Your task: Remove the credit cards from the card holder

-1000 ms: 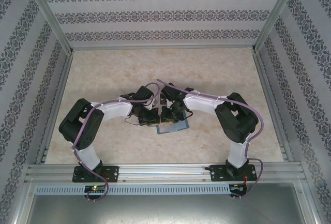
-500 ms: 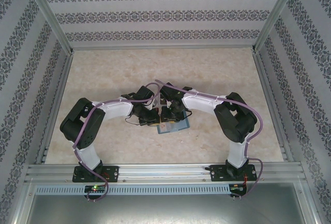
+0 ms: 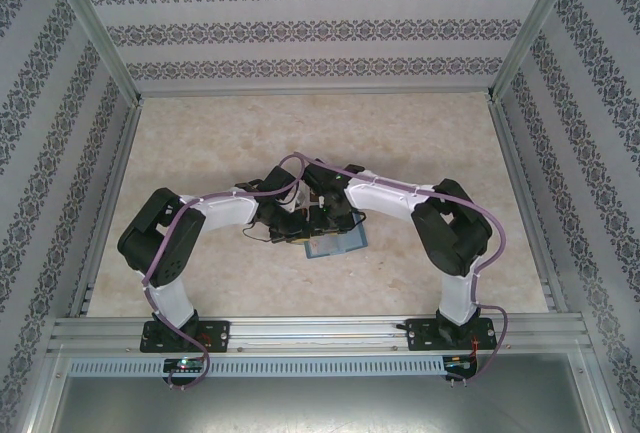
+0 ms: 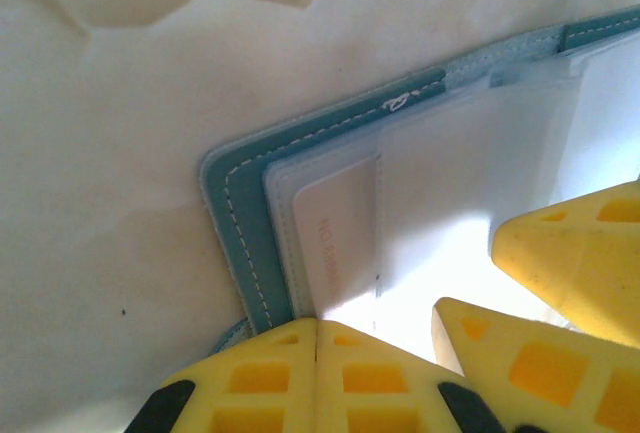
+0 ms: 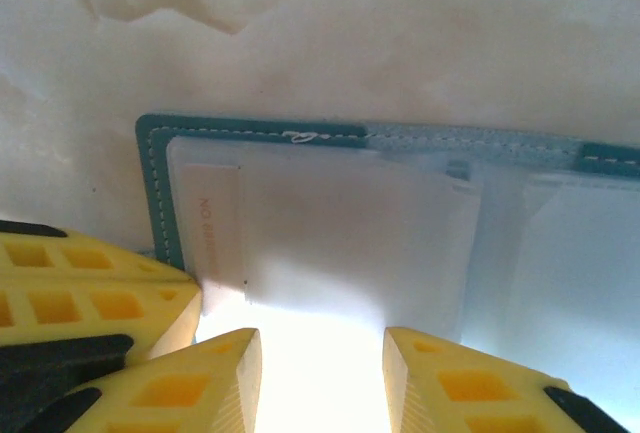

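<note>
The left gripper (image 4: pixel 315 338) has its jaws pressed together, hiding the near edge of the open card holder (image 4: pixel 235 243). A pale, red-lettered credit card (image 4: pixel 335 243) sits pocketed just beyond them. The right gripper (image 5: pixel 322 353) has its jaws spread, and glare whitens the holder between them.

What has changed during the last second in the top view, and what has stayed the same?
The right arm has shifted slightly left, with the right gripper's fingers staying about where they were over the open card holder. Nothing was gripped or released. The left gripper and the card holder have stayed in place.
</note>
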`<action>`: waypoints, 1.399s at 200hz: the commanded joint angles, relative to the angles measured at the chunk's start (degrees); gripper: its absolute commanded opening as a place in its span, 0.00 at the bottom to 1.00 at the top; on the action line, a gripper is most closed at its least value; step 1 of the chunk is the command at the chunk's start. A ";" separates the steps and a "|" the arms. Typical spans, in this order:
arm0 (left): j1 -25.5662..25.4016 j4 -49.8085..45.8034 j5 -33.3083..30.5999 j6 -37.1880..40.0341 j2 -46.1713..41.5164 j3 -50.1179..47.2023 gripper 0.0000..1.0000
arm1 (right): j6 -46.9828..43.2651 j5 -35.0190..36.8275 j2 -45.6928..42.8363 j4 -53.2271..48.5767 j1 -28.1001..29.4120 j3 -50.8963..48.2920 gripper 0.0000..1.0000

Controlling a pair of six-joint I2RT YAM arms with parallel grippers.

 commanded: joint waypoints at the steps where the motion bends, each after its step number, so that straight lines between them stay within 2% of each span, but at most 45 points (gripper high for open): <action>1: -0.43 -0.03 -1.13 1.40 1.23 0.00 0.00 | -0.84 2.47 2.03 -2.74 1.20 1.33 0.38; 35: -0.34 0.96 -0.69 1.39 1.28 -0.74 0.00 | -0.39 2.22 2.46 -2.78 1.64 1.55 0.39; 156: 0.02 3.02 -0.12 0.50 -0.38 -2.64 0.00 | -0.26 2.30 3.42 -2.08 1.60 0.80 0.54; 200: 0.23 3.24 -0.01 0.53 -0.38 -3.17 0.00 | 0.18 1.94 4.24 -1.35 1.62 0.30 0.54; 245: 0.41 3.14 0.14 0.65 -0.31 -3.12 0.00 | 0.27 1.95 3.98 -1.16 1.59 0.28 0.49; 280: 0.52 3.07 0.16 0.68 -0.35 -3.19 0.00 | -0.26 1.57 4.74 -1.38 1.67 0.67 0.54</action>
